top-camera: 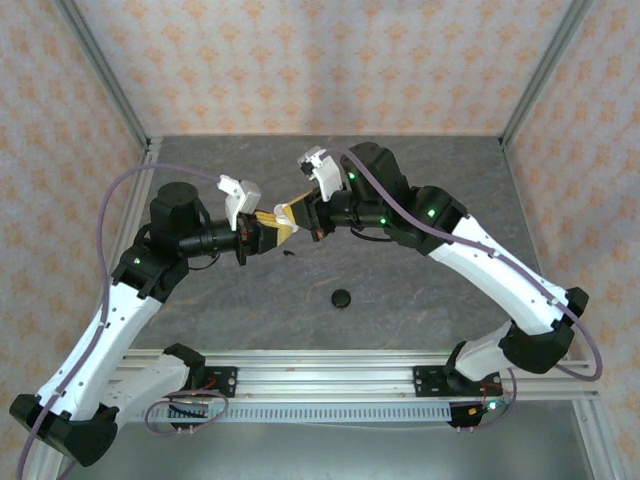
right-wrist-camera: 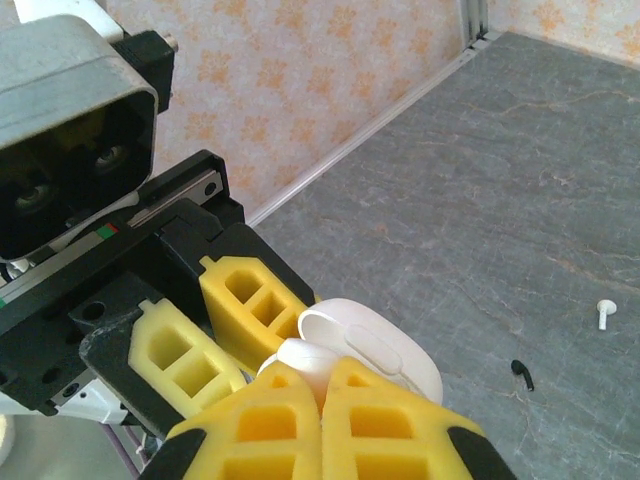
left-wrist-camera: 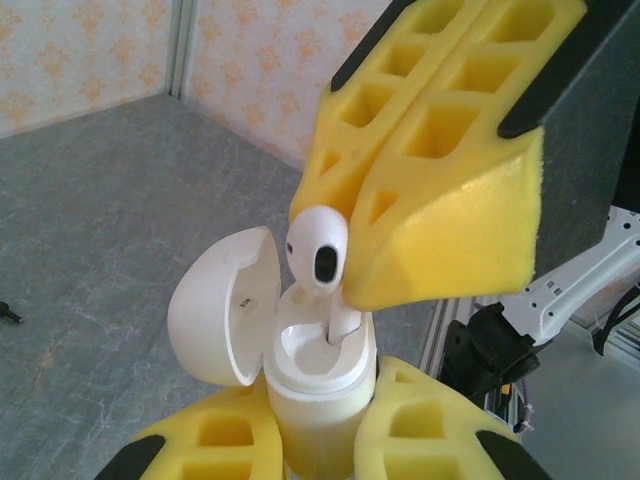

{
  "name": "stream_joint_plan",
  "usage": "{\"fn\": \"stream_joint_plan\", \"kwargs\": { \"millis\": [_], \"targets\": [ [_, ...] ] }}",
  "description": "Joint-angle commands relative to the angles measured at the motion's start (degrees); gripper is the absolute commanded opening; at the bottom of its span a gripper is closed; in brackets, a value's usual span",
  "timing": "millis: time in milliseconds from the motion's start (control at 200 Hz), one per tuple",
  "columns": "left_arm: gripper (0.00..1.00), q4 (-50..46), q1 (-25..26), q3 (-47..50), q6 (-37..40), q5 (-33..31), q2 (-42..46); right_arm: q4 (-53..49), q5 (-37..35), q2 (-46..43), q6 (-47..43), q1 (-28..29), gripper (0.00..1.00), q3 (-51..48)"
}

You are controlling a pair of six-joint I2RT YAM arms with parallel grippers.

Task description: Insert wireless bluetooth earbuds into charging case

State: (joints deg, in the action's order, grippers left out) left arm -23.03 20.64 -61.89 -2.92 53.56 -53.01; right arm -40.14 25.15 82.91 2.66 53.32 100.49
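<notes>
Grey tabletop (left-wrist-camera: 90, 250); left pincer (left-wrist-camera: 315, 432) tight around open charging case (left-wrist-camera: 318, 385), right pincer (right-wrist-camera: 322, 415) tight on white earbud (left-wrist-camera: 318, 245); lid print (left-wrist-camera: 245, 298) illegible.

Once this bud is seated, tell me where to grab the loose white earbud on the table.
Probably pinch the loose white earbud across its rounded head, coming straight down: it lies flat on the table, and a free stem can then slide into the case.

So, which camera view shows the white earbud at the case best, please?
The left wrist view: the earbud is unobstructed, stem in the open case. The right wrist view hides it behind yellow fingers; from the top it is too small to tell.
</notes>
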Motion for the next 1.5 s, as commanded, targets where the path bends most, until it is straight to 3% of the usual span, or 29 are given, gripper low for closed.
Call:
{"fn": "stream_joint_plan", "kwargs": {
  "millis": [0, 225, 330, 691, 1011, 1191, 1346, 1496],
  "targets": [
    [0.00, 0.89, 0.19, -2.14, 0.65, -0.74, 0.02, -2.02, 2.15, 0.63, -1.00, 0.37, 0.03, 1.36],
    [0.00, 0.69, 0.27, -2.36, 0.78, -1.17, -0.16, -1.77, 3.89, 1.11, -0.60, 0.38, 0.07, 1.51],
    [0.00, 0.87, 0.27, -2.14, 0.84, -1.49, -0.16, -0.99, 3.58, 0.37, -0.31, 0.38, 0.20, 1.30],
    [0.00, 0.99, 0.39, -1.64, 1.06, -2.56, -0.08, 1.48, 2.46, -2.11, 2.54, -0.21, 0.34, -0.11],
    [0.00, -0.46, 0.38, 1.64, 1.68, -8.48, 3.44, 2.34, 0.25, -2.28, 15.75, -8.07, 0.36, 1.98],
    [0.00, -1.94, 0.37, 3.52, 1.77, -11.84, 6.40, -3.36, -3.50, 2.39, 21.79, -13.39, 0.37, 0.49],
    [0.00, -4.51, 0.35, 3.92, 2.39, -13.53, 7.13, -3.45, -2.79, 8.93, 25.04, -15.69, 0.35, -3.35],
    [0.00, -4.11, 0.39, 4.99, 1.26, -14.93, 6.72, -3.70, -0.47, 19.05, 24.13, -15.86, 0.35, -0.01]
  ]
}}
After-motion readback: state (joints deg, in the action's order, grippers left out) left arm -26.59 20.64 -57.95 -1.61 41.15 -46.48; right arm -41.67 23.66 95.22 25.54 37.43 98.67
